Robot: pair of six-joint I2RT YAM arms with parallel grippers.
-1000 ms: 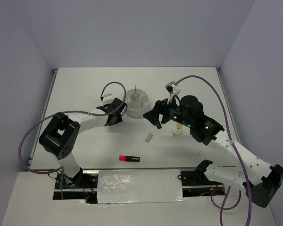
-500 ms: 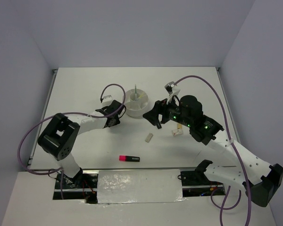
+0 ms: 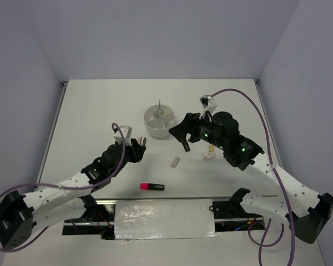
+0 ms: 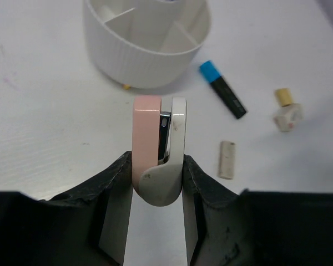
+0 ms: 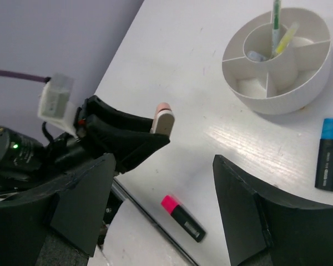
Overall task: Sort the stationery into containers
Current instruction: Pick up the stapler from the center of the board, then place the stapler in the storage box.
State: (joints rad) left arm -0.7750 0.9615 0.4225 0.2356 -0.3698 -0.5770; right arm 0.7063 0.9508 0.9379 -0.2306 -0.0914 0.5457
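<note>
Left gripper (image 3: 137, 147) is clamped on a small pink-and-white stationery piece (image 4: 157, 148), one finger on each flat side. It's pink shell on one side, white on the other, with a bit of metal showing between, and honestly I can't tell what the thing is. It's held upright above the table (image 3: 100, 111), off to the near-left of the white divided cup (image 3: 153, 128) and not touching it. Right gripper (image 3: 181, 138) hangs just to the right of the cup with its jaws spread wide and nothing between them; from its own wrist cam I'm looking straight through the gap at bare table and the other arm. In the cup's round centre compartment I can see a green-and-white pen (image 5: 276, 21) and a yellow stick (image 5: 286, 35) leaning together, plus a small greyish bit (image 5: 254, 55) that's too tiny for me to make out. The blue-and-black highlighter (image 4: 223, 97) lies flat on the table just beside the cup's wall, partly hidden under the right gripper in the overhead view. The pink-and-black highlighter (image 3: 152, 187) is lying well back toward the arm bases. A tan eraser (image 3: 176, 162) sits in the open between the two grippers, and further right there's a white eraser (image 3: 207, 155) with a small yellowish-tan piece (image 4: 283, 97) right up against it.
</note>
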